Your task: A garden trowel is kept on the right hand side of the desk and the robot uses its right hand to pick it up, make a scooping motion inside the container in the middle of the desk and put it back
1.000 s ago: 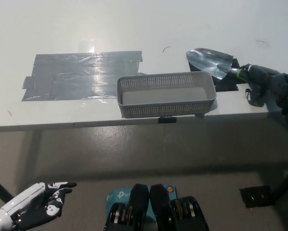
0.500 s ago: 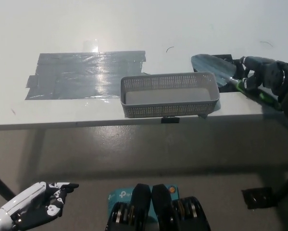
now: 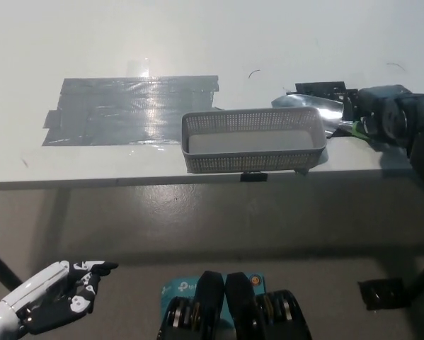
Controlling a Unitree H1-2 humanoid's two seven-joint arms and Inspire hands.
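Note:
A grey perforated container (image 3: 253, 139) stands near the front edge of the white desk (image 3: 197, 42), in the middle. My black right hand (image 3: 390, 117) is at the desk's right side, shut on the green-handled garden trowel (image 3: 318, 110). The trowel's silver blade lies low and points left, its tip just over the container's far right rim. My white left hand (image 3: 52, 304) rests at the lower left, below the desk, its fingers apart and holding nothing.
A large patch of grey tape (image 3: 130, 110) covers the desk left of the container. A black marker patch (image 3: 321, 90) lies behind the trowel blade. A small black tab (image 3: 253, 176) sits at the desk's front edge.
My right hand has swung the trowel, tipping the blade flatter and moving it left toward the container's right rim. The whole picture has shifted a little to the right.

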